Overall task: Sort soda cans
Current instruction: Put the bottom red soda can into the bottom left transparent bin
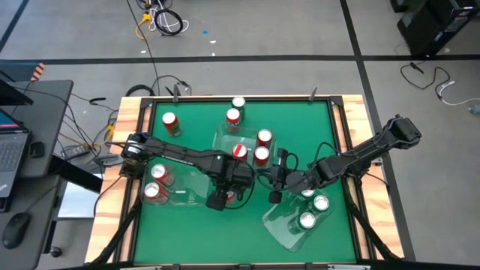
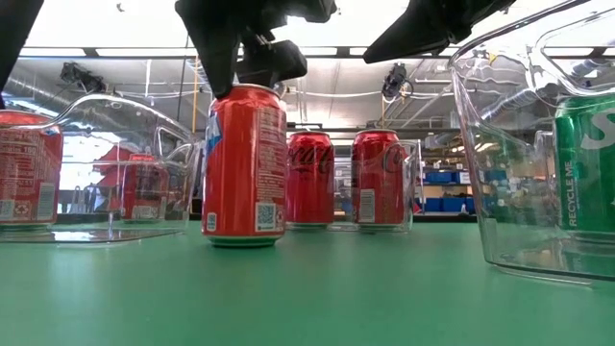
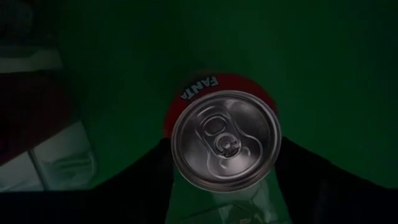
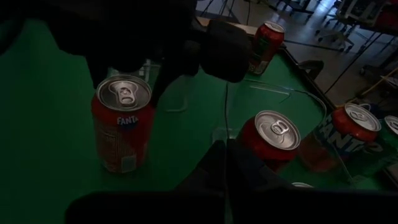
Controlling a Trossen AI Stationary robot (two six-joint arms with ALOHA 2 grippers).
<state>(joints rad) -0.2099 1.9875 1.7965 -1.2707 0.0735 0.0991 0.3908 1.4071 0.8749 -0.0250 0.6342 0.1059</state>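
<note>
Two arms meet near the centre of the green bench (image 1: 187, 225) in the high view. The left gripper (image 1: 217, 199) sits directly over an upright red can (image 2: 244, 165), which stands on the bare bench surface just left of centre in the low view. The left wrist view shows this can's silver top between the two dark fingers, one on each side of the rim; the jaws stand apart, and whether they press the can wall cannot be told from these views. The right gripper (image 1: 274, 196) waits just right of the left gripper, between it and the clear bin (image 1: 281, 225) at lower right of the high view; its fingers are closed together on nothing.

Can positions in the high view:
- Lower-right bin: three green cans (image 1: 307, 221).
- Left bin (image 1: 187, 196): two red cans (image 1: 157, 174), side by side at the left end.
- Centre bin (image 1: 221, 139): three red cans (image 1: 262, 155) grouped just above the left gripper.
- Upper left of the bench: one loose red can (image 1: 169, 121).
- Upper centre: one red can (image 1: 233, 116), with another can (image 1: 238, 102) just above it at the top edge; the body colour of that one is probably green, though only its top is clear.
</note>
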